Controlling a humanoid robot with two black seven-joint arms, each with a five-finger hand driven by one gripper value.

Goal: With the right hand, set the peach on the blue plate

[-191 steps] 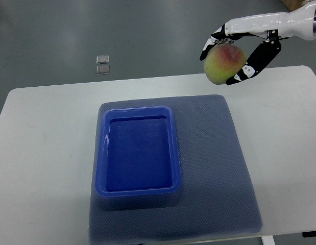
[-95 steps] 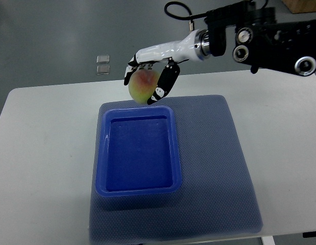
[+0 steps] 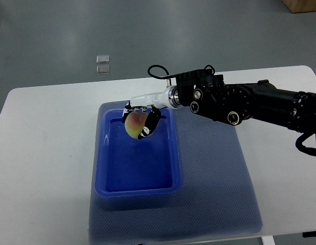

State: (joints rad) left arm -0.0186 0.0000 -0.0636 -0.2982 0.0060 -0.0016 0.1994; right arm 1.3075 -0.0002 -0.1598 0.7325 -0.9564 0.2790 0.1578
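The peach [image 3: 134, 124] sits in the grasp of the right hand [image 3: 141, 120], whose fingers [image 3: 149, 126] curl around it, over the far end of the blue plate [image 3: 175, 163], inside the line of its rim. The fruit looks to hang just above the plate's floor rather than resting on it, though from this steep view contact cannot be ruled out. The carry looks done, then, and the placing is not: what is left is to lower the peach onto the plate, loosen the fingers and draw the arm [image 3: 249, 102] back toward the right edge. The plate lies on a grey-blue mat [image 3: 219, 178] on the white table [image 3: 40, 153]. The left arm is not visible
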